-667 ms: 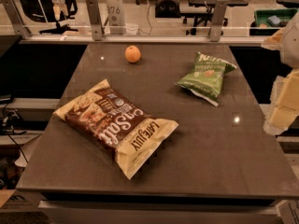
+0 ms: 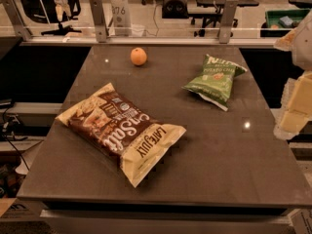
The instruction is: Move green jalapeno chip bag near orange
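The green jalapeno chip bag point(image 2: 215, 80) lies flat on the dark table point(image 2: 224, 150), right of centre toward the back. The orange point(image 2: 138, 56) sits near the table's back edge, left of centre, well apart from the green bag. My gripper point(image 2: 294, 112) shows as pale cream parts at the right edge of the view, beyond the table's right side. It is right of the green bag, not touching it, and holds nothing that I can see.
A large brown-and-cream "Late July" chip bag point(image 2: 122, 130) lies diagonally on the front left of the table. A railing with metal posts point(image 2: 98, 18) runs behind the table's back edge. Office chairs and desks stand farther back.
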### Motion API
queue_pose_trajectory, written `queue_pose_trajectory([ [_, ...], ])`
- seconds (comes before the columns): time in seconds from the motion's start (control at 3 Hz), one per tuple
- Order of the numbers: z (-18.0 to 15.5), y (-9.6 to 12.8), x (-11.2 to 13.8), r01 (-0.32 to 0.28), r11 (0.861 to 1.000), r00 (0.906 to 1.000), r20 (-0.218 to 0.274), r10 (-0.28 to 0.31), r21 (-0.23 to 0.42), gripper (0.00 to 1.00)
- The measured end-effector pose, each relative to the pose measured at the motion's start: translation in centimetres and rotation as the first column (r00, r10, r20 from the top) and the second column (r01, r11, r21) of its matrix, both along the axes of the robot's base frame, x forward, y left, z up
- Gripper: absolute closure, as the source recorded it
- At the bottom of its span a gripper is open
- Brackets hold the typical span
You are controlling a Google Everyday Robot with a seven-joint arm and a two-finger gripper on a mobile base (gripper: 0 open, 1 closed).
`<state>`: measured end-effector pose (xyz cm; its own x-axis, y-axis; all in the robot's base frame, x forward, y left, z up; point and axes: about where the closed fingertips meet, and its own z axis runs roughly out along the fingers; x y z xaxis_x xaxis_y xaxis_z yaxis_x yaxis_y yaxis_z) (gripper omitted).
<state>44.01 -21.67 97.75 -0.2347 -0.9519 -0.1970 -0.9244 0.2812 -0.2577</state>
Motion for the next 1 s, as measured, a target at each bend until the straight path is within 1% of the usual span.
queue_pose_trajectory([
  [0.33, -0.6, -0.2, 2.1, 0.061, 0.998, 0.9981, 0.005, -0.061, 0.028, 0.00],
  [0.67, -2.0, -0.6, 5.0, 0.142, 0.988, 0.9899, -0.009, -0.141, 0.061, 0.00],
  [1.0, -3.4, -1.2, 8.3, 0.239, 0.966, 0.9709, -0.019, -0.239, 0.102, 0.00],
])
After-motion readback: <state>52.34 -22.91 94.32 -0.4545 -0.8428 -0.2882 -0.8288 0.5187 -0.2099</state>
